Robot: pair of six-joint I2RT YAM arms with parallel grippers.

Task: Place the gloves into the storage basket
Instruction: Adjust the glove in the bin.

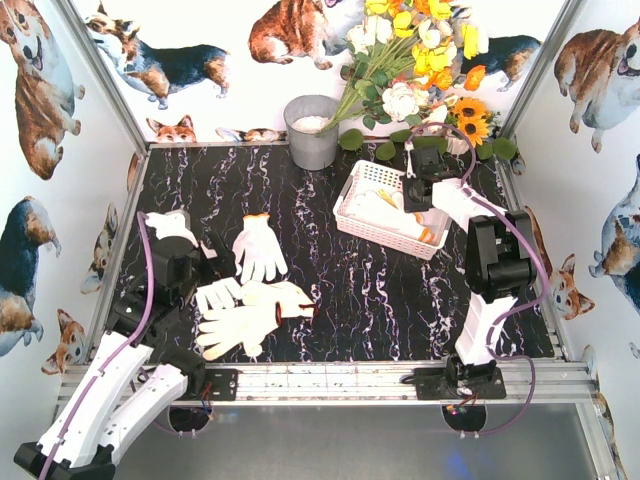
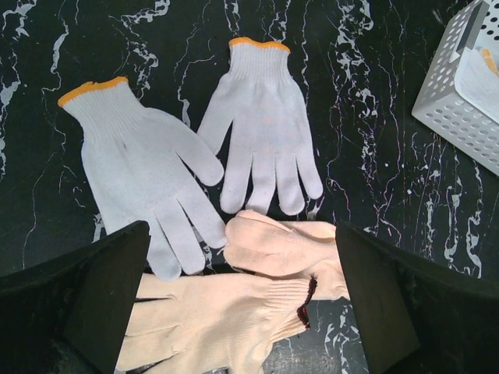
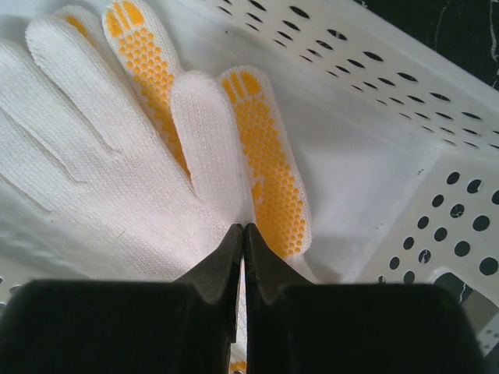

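My left gripper (image 2: 242, 308) is open and hangs high over two cream gloves, one (image 2: 210, 319) between its fingers and one (image 2: 284, 245) just beyond. Two white gloves with orange cuffs (image 2: 136, 167) (image 2: 261, 125) lie flat farther out. From above these gloves (image 1: 245, 320) (image 1: 258, 245) lie at the left. My right gripper (image 3: 245, 231) is inside the white storage basket (image 3: 366, 86), shut, its tips pinching a white glove (image 3: 93, 171) that lies on a yellow-dotted glove (image 3: 265, 171). The basket (image 1: 370, 175) stands at the back right.
A grey metal bucket (image 1: 312, 132) stands at the back centre, with a bunch of flowers (image 1: 420, 60) beside it. The basket's corner (image 2: 460, 101) shows at the right of the left wrist view. Walls close in the black marble table (image 1: 400, 300) on three sides.
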